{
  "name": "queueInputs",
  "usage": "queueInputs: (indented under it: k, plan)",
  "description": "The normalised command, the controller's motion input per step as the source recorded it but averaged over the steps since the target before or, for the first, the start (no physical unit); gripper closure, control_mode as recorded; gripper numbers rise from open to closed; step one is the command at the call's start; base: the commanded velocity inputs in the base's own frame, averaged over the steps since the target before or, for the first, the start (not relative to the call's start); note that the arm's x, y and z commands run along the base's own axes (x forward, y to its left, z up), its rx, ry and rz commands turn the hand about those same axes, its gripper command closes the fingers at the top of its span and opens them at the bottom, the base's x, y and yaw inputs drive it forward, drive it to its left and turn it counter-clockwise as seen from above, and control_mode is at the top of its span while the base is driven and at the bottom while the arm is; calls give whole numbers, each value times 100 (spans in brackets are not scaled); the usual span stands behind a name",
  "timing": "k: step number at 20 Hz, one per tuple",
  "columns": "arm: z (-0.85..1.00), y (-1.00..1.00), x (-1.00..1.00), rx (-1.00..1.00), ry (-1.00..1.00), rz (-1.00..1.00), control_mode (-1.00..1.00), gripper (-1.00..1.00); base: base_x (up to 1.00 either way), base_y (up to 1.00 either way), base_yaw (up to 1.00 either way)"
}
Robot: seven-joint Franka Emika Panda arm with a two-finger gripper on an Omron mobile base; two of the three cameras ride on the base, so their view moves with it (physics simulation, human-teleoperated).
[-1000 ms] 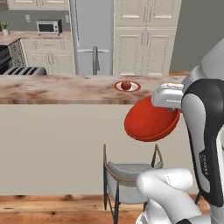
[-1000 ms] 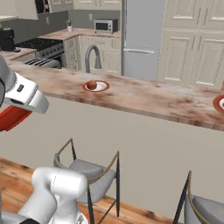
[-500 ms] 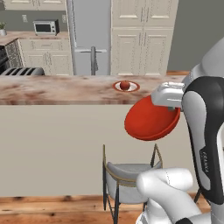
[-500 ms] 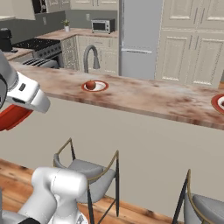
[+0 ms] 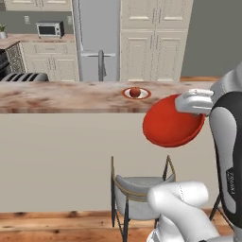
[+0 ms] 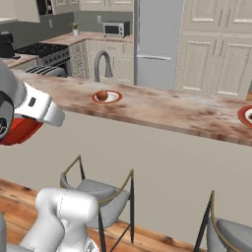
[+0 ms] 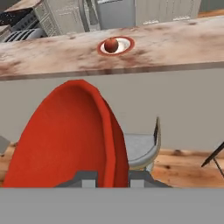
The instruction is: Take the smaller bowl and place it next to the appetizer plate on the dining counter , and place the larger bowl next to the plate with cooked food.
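Fingers (image 7: 89, 178) are pinching the smaller bowl (image 5: 172, 124) below the dining counter (image 5: 71, 97); next, lifting beside the appetizer plate (image 5: 135, 93).

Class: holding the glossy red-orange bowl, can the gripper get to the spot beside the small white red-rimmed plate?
Probably yes: the gripper holds the glossy red-orange bowl just below the marble counter, with nothing beside the small white red-rimmed plate.

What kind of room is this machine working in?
It looks like a home kitchen: a long marble dining counter with bar stools in front, a microwave on the back worktop, and a tall fridge among cream cabinets.
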Motion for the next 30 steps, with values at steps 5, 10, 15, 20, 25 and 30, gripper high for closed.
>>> queueInputs:
  k: [5,10,15,20,25,30]
  plan:
    - [-20,-46,0,0,-45,0,-100,100,0,0,0]
    - [-6,-45,2,19,-11,-9,-100,100,0,0,0]
    - [11,-37,0,37,14,-15,-100,100,0,0,0]
    - [21,-47,8,36,21,-12,-100,100,0,0,0]
    - [16,-44,12,35,32,-11,-100,100,0,0,0]
    - [3,-41,26,28,35,-9,-100,100,0,0,0]
